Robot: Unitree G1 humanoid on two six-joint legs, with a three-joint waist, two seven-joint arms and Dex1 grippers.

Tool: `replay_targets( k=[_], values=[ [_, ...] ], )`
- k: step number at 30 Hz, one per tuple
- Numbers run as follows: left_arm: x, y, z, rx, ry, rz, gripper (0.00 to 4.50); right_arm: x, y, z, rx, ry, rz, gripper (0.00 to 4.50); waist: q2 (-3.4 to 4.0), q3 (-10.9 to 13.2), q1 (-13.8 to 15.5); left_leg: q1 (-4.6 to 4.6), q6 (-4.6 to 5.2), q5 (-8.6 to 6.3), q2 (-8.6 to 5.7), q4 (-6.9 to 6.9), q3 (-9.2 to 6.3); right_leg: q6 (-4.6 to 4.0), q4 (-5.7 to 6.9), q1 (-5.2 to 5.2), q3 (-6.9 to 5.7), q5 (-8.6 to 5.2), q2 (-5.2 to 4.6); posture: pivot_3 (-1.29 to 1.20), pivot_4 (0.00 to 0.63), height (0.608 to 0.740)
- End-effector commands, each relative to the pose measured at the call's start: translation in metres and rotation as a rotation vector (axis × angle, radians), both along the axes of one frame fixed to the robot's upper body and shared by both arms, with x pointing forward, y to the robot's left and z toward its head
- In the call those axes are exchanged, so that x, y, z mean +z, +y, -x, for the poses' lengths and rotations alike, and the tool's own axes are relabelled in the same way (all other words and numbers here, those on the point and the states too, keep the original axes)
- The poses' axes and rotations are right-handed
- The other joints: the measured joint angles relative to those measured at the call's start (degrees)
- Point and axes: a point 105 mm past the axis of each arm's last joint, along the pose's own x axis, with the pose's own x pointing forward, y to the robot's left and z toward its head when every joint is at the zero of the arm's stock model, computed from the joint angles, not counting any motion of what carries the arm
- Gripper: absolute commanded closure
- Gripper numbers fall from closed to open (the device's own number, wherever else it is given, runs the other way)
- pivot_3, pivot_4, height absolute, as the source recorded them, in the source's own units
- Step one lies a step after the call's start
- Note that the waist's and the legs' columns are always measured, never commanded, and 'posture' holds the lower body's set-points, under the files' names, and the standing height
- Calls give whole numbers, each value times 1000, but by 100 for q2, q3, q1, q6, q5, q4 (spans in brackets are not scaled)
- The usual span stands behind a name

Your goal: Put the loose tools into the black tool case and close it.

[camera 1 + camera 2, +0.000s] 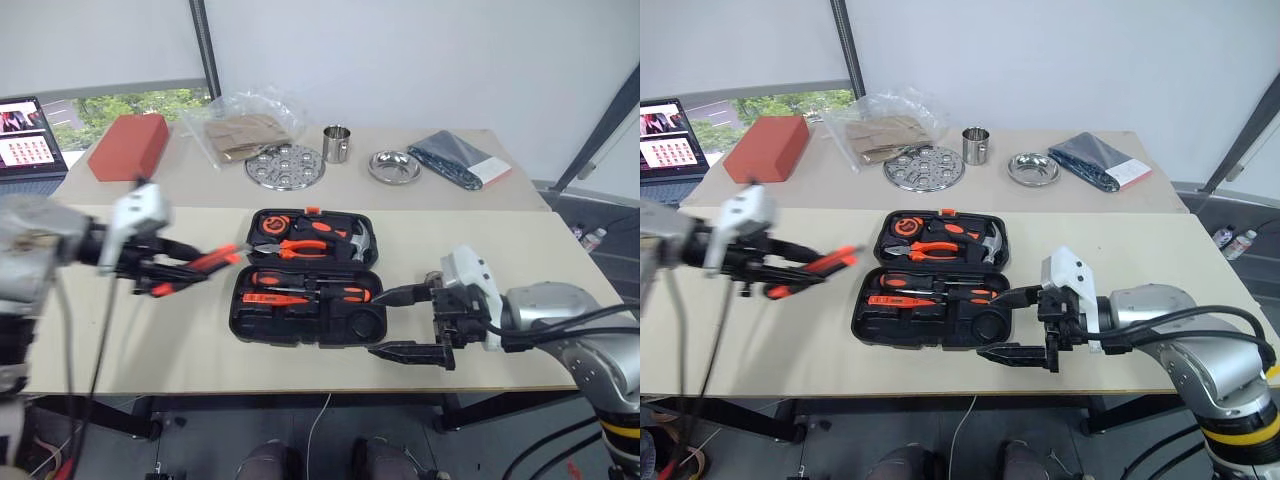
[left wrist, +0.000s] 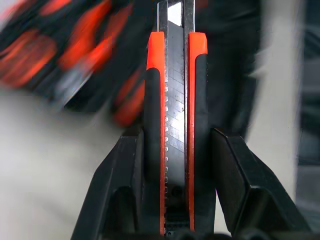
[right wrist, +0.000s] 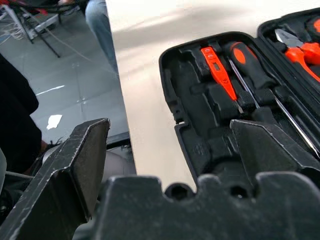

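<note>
The beige desk [image 1: 560,260] carries the black tool case [image 1: 305,290], lying open flat near its front edge with both moulded halves facing up. The far half holds orange-handled pliers [image 1: 300,247], a hammer [image 1: 355,240] and what looks like a tape roll [image 1: 268,228]; the near half holds a black-and-orange screwdriver [image 3: 252,67] and the slim orange tester pen [image 3: 217,70] side by side, with bare recesses at the end nearest the right arm. On the second desk behind stand a red block [image 1: 128,145], a clear plastic bag [image 1: 245,125], a round dimpled steel dish [image 1: 285,165], a steel cup [image 1: 337,143], a small steel bowl [image 1: 393,166] and a dark flat pouch [image 1: 455,155]; a laptop [image 1: 25,135] sits at the far left. The left tool [image 1: 185,268] is clenched on the long utility knife [image 2: 176,130], its two black fingers pressing the knife's flanks, and it hangs in the air just left of the case, above the desk. The right tool [image 1: 410,322] stands wide apart with nothing between its fingers, just beside the case's near right corner. Seating the knife well probably means turning it parallel to a long free recess, lowering it flat, and letting go only once it rests inside. The right tool might usefully steady the case meanwhile.
</note>
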Motion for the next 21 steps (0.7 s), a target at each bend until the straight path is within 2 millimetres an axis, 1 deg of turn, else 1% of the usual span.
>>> replay_targets(
  k=[1,4,8,12,17,19,20,21],
  values=[
    [-10,-33,-4,-87,29,-32,3031,10,1,5,-28,-49,-19,0,-1,1,-24,0,1,1,6,1,3,1,1,-2,2,-1,9,0,150,734],
    [-28,-48,-6,-167,63,-88,3031,9,0,6,-66,-59,-21,0,-1,1,-41,3,1,3,11,1,3,4,4,-3,4,-3,16,0,150,734],
    [-51,-54,-12,-218,84,-189,3031,8,-2,8,-100,-61,-24,0,-1,1,-25,3,2,3,10,1,3,0,1,-3,6,-1,15,0,150,734],
    [-57,-72,-9,-264,169,-131,3031,7,-6,6,-155,-70,-29,0,0,0,10,2,6,2,10,7,1,0,0,-1,6,0,12,0,150,734],
    [-68,-84,-7,-285,208,-134,3031,3,-9,4,-191,-70,-30,0,3,-2,47,0,25,-4,9,26,-4,4,3,5,5,-1,2,0,150,734],
    [-68,-87,-6,-274,227,-124,2019,1,-9,4,-199,-70,-25,0,4,-2,44,-10,31,-8,10,38,-8,8,3,5,2,1,2,0,150,734],
    [-67,-87,-6,-272,232,-122,1877,0,-10,4,-201,-70,-24,0,5,-3,37,-11,34,-10,10,40,-9,10,1,5,5,3,1,0,150,734],
    [-66,-87,-6,-271,234,-122,1444,0,-10,4,-202,-70,-23,0,4,-2,34,-14,38,-12,9,43,-9,12,2,4,6,4,0,0,150,734]
  ],
)
